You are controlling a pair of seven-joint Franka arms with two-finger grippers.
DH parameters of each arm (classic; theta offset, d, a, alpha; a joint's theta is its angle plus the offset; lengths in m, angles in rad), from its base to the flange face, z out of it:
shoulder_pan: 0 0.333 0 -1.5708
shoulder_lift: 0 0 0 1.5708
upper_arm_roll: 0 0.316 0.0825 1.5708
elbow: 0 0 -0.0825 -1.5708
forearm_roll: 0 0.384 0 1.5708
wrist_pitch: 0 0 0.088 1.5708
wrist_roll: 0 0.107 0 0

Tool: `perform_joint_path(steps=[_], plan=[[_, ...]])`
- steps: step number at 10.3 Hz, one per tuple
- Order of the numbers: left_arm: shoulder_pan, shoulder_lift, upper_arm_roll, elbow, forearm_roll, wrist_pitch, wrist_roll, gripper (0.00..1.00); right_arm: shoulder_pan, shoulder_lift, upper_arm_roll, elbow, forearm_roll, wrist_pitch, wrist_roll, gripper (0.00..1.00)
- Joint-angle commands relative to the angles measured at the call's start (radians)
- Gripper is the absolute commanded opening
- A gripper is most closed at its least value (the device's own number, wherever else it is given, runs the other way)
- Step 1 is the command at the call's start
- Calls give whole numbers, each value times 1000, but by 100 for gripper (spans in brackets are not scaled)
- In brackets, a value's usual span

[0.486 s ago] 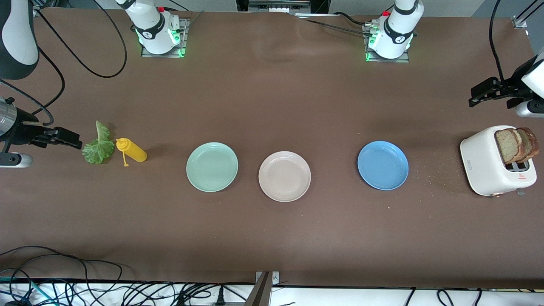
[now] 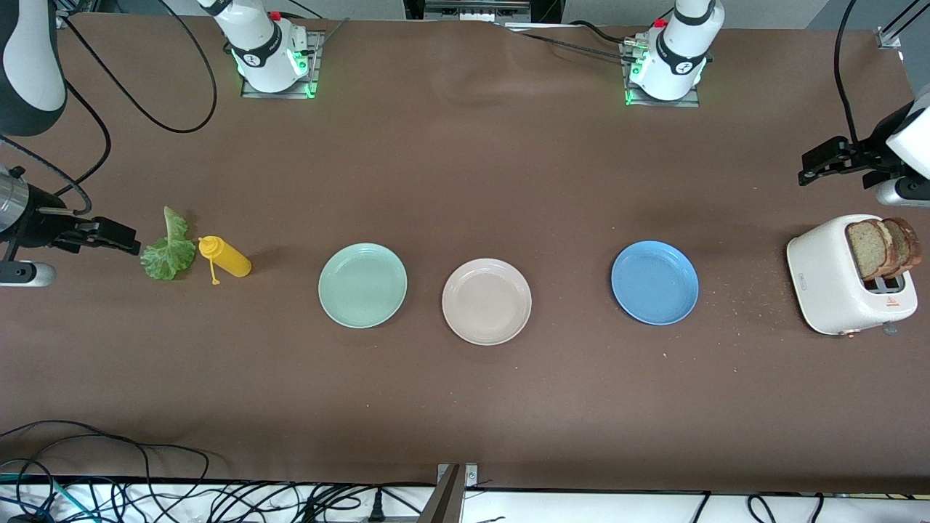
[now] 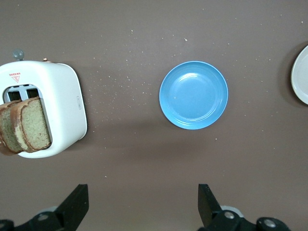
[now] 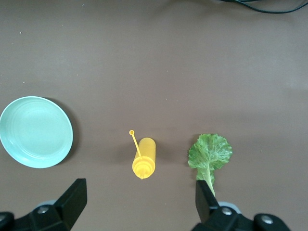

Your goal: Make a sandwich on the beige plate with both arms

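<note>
Three round plates in a row across a matte brown table (image 2: 465, 181): mint-green plate (image 2: 362, 285) toward the right arm's end, beige plate (image 2: 486, 301) in the middle, bare and smooth with a shallow rim, blue plate (image 2: 654, 282) toward the left arm's end. Well apart from the blue plate at that same end, a glossy white toaster (image 2: 843, 280) with rounded corners, two bread slices (image 2: 883, 247) brown and speckled standing up out of its slots, fine crumbs (image 2: 755, 294) scattered on the cloth between toaster and blue plate. At the right arm's end, a ruffled green lettuce leaf (image 2: 168, 249) lying flat, just beside a yellow squeeze bottle (image 2: 225, 256) standing upright, thin tethered cap probably off the nozzle, hard to tell. No sandwich assembled; bread and lettuce at opposite ends of the table.

Left gripper (image 3: 142, 204) up over bare table near the toaster, black fingers (image 3: 77, 204) spread wide, holding nothing. Right gripper (image 4: 139, 202) over the table's end by the lettuce, fingers (image 4: 74, 197) likewise wide apart and empty.
</note>
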Motion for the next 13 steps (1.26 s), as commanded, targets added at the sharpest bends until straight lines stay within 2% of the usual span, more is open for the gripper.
perform_joint_path(steps=[1, 13], plan=[[-4, 15, 3, 35, -20, -27, 26, 100, -11, 13, 10, 28, 1, -19, 2, 100], [13, 29, 4, 35, -20, -28, 33, 100, -9, 11, 12, 27, 1, -22, 2, 100]])
